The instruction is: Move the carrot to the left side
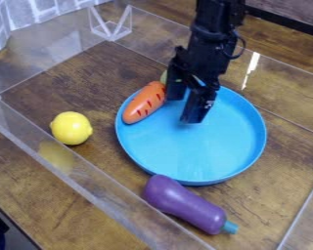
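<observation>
The carrot (144, 103), orange with dark line marks, lies tilted on the left rim of a blue plate (225, 156); its green top is partly hidden behind the gripper. My black gripper (187, 97) points down over the plate just right of the carrot. Its jaws are open and hold nothing. One finger (199, 105) hangs over the plate's inside, and the other stands close beside the carrot's upper end.
A yellow lemon (71, 127) sits on the wooden table left of the plate. A purple eggplant (186, 203) lies in front of the plate. Clear plastic walls (67, 186) fence the table's front and left, and a clear container (113, 20) stands at the back.
</observation>
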